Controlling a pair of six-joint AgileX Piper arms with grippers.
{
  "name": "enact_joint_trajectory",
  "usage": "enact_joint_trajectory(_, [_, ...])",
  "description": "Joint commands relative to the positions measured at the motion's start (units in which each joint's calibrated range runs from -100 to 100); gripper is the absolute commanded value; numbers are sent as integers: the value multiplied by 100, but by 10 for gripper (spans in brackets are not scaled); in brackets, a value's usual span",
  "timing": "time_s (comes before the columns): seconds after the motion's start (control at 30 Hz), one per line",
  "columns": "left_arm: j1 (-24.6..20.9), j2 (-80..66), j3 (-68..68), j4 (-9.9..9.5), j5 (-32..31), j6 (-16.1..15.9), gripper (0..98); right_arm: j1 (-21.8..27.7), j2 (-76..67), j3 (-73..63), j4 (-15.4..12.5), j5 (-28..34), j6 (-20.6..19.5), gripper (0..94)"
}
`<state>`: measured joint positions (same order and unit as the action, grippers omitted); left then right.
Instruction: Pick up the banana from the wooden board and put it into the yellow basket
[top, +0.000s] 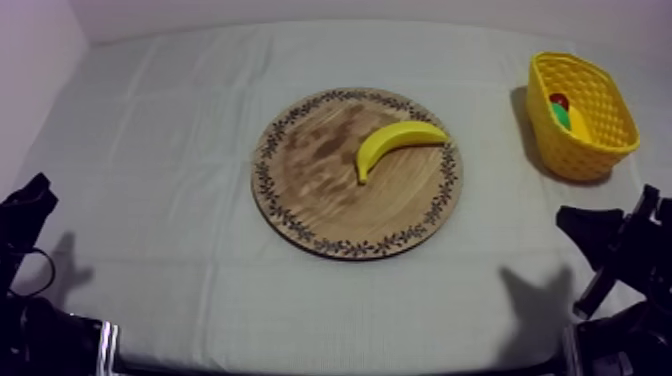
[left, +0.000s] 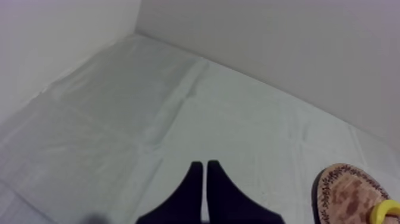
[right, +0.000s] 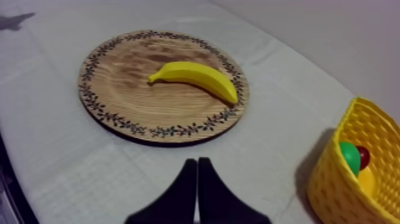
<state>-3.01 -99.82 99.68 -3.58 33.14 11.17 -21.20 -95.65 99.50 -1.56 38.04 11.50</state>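
Top view: banana (top: 398, 143) lies on the wooden board (top: 310, 170), right of centre. Yellow basket (top: 578, 157) stands well apart at the table's right, a small red fruit (top: 558, 100) inside. My left gripper (left: 204, 164) and right gripper (right: 197, 161): fingers pressed together, holding nothing.

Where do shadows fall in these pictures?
Top view: the yellow basket throws a dark shadow on the cloth toward the wooden board; two paler shadows lie low at left and right. Right wrist view: the basket's shadow lies on its board side. Left wrist view: the cloth is darker at left, with a small dark shadow at the bottom edge.
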Motion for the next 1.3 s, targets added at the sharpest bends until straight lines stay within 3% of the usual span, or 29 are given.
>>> enact_joint_trajectory(0.0, [1,0,-1,-1,0,-2,1,-104,-8,5,-6,2,-118,6])
enact_joint_trajectory(0.13, [1,0,-1,-1,0,-1,1,-235,-10,-50,-43,-27,-163,6])
enact_joint_trajectory(0.33, [1,0,-1,-1,0,-1,1,-207,205,-525,-362,247,167,5])
enact_joint_trajectory(0.67, [1,0,-1,-1,0,-1,1,-427,1990,-2048,-699,366,221,3])
enact_joint_trajectory(1.27, [1,0,-1,-1,0,-1,1,-560,6395,-6443,-95,1860,-438,7])
